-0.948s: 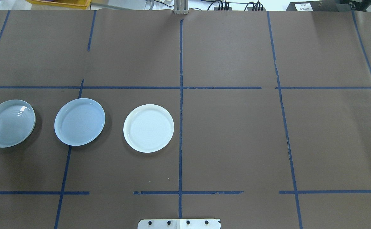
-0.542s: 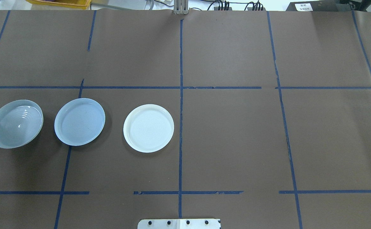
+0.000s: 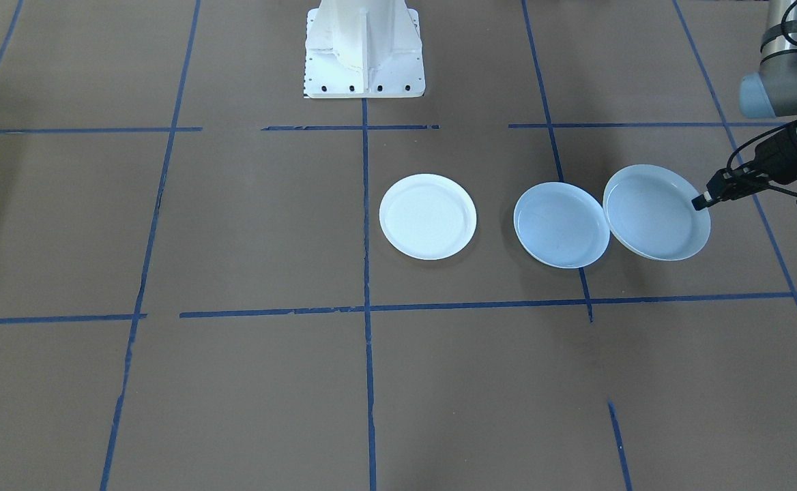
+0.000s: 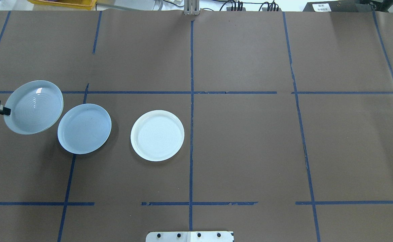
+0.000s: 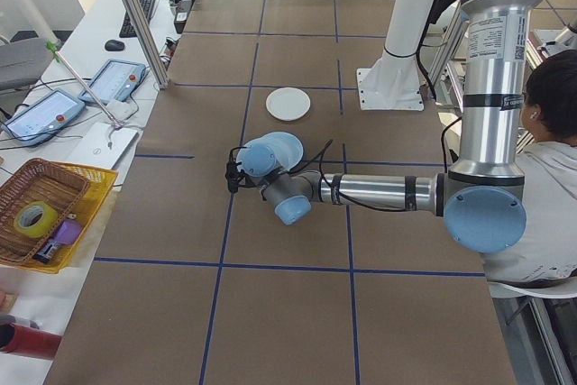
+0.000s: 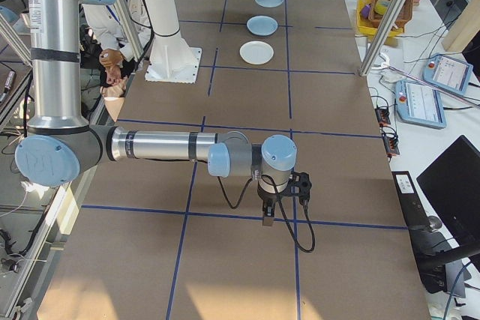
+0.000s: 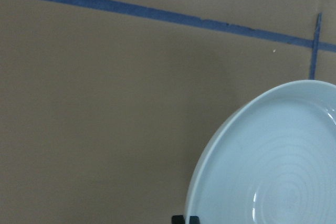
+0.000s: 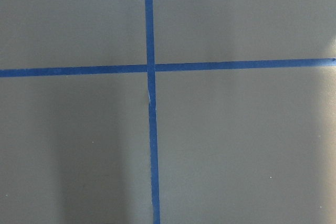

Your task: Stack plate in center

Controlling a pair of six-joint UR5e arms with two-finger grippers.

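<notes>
Compared with half a second back, your ridged plate (image 4: 34, 107) has gone up and toward the far side of the table, and its rim now overlaps the far-left edge of the smooth pale-blue plate (image 4: 84, 128) in the overhead view. The other two plates haven't budged.

Your left gripper (image 4: 4, 110) is pinched shut on the ridged plate's outer rim, on the side away from the other plates, and carries it tilted and clear of the table. In the front-facing view the plate's free edge sits just over the rim of the pale-blue plate (image 3: 561, 224), which lies flat on the brown paper to the gripper's inner side. Past that, well apart, is the white plate (image 4: 157, 135), also flat.

Your right gripper (image 6: 268, 219) only shows in the right-side view, hanging above a tape crossing far from all three plates. You can't tell from there whether it's open or closed.

Most of the left arm is cut off at the overhead frame's edge, and the left wrist view catches just part of the ridged plate plus a sliver of fingertip at the bottom.
</notes>
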